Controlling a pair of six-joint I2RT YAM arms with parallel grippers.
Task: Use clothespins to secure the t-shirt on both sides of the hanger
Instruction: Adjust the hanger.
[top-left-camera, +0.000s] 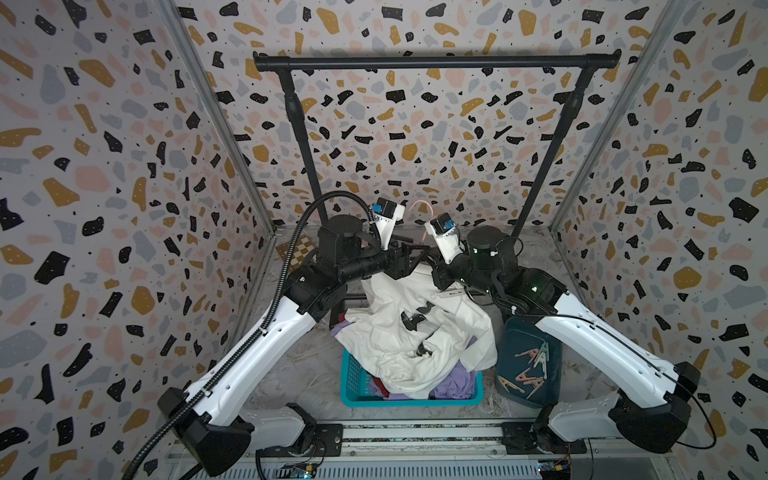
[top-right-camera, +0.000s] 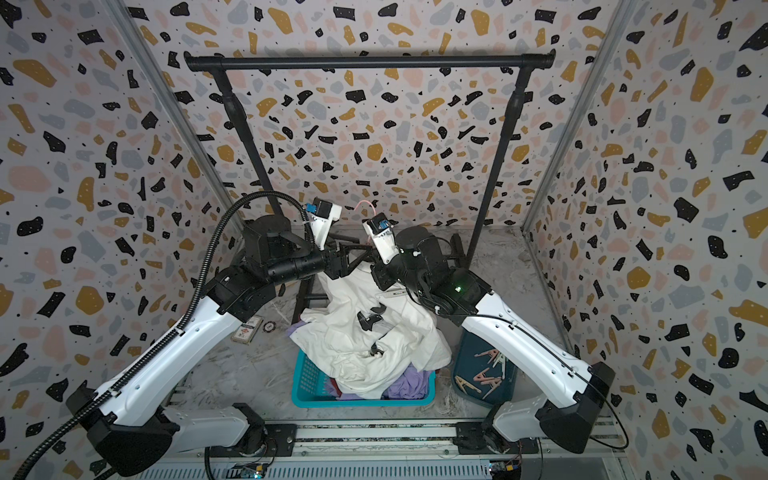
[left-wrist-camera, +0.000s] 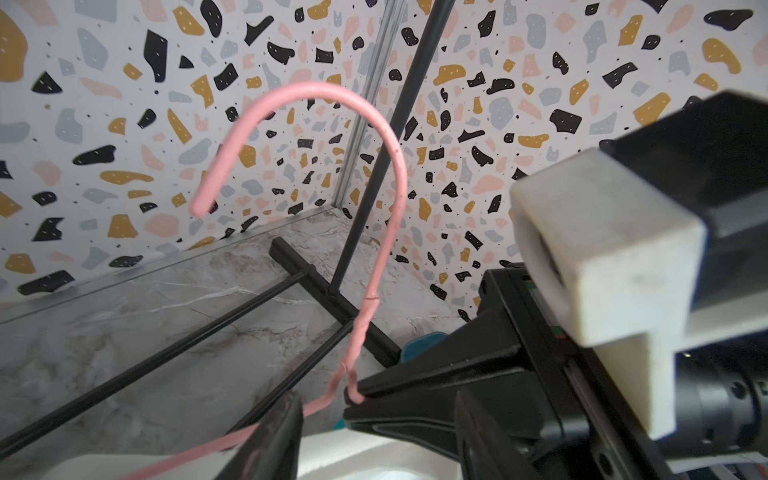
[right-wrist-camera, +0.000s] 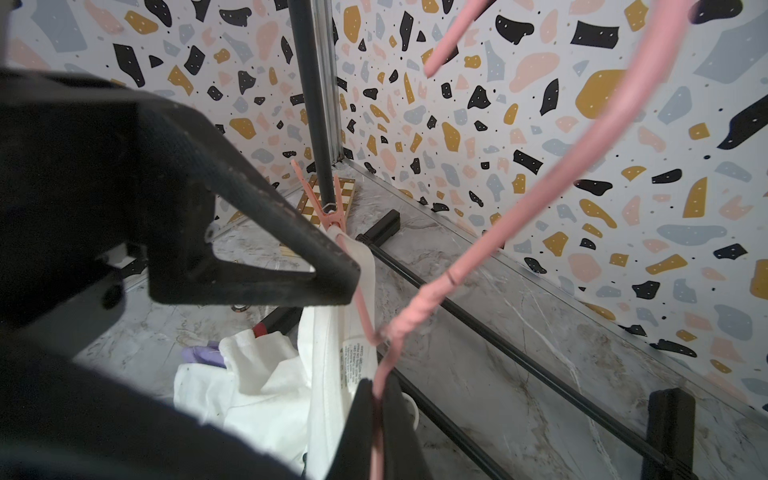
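Observation:
The white t-shirt (top-left-camera: 415, 324) (top-right-camera: 365, 332) hangs off a pink wire hanger (left-wrist-camera: 390, 137) (right-wrist-camera: 582, 145) and spills into the basket. My right gripper (right-wrist-camera: 378, 424) (top-left-camera: 430, 259) is shut on the hanger's wire just below the twisted neck. My left gripper (left-wrist-camera: 374, 449) (top-left-camera: 409, 257) is open, its fingers (left-wrist-camera: 270, 436) straddling the hanger's other shoulder wire and the shirt's collar. A peach clothespin (right-wrist-camera: 330, 208) is clipped on the collar at that shoulder, behind the left finger (right-wrist-camera: 249, 249). Several more clothespins (top-left-camera: 534, 365) (top-right-camera: 486, 370) lie in a tray.
A black clothes rack (top-left-camera: 436, 62) stands at the back, its base bars (right-wrist-camera: 498, 332) on the marble floor below the hanger. The teal basket (top-left-camera: 353, 374) holds purple cloth (top-left-camera: 453, 386). The dark tray (top-left-camera: 515, 332) sits under my right arm. A checkered board (top-left-camera: 297, 249) lies back left.

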